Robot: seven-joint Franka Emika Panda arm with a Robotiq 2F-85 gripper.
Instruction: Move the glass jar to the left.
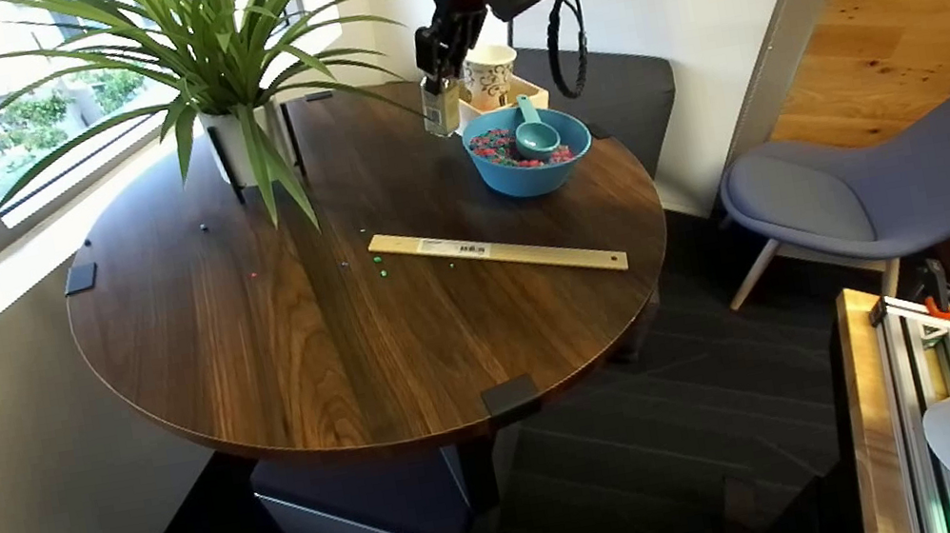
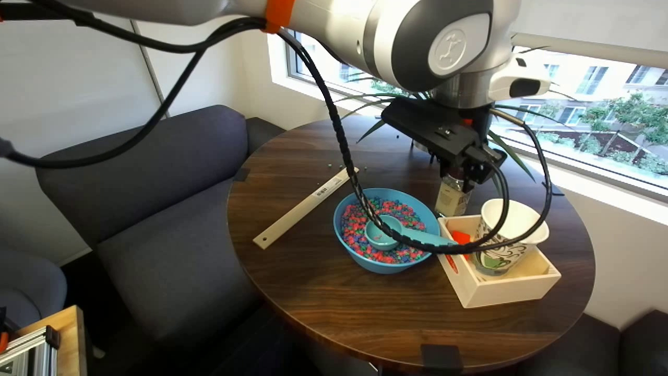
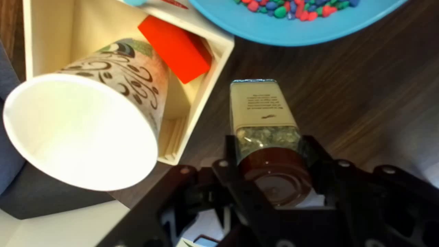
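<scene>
The glass jar (image 3: 262, 106) is a small clear jar with a beige label, a dark red-brown lid and greenish flakes inside. It also shows in both exterior views, held beside the wooden box (image 1: 442, 113) (image 2: 452, 199). My gripper (image 3: 270, 139) reaches down over its lid end, with one finger against each side just below the lid. The gripper looks shut on the jar. In an exterior view the gripper (image 2: 460, 180) hides the lid. The jar is upright or nearly so; I cannot tell whether its base touches the table.
A blue bowl (image 2: 383, 269) of coloured pebbles with a teal scoop (image 2: 383, 232) stands close to the jar. A wooden box (image 2: 514, 292) holding a paper cup (image 2: 501, 256) is beside it. A ruler (image 1: 497, 251) and a potted plant (image 1: 248, 150) are on the round table (image 1: 306, 353).
</scene>
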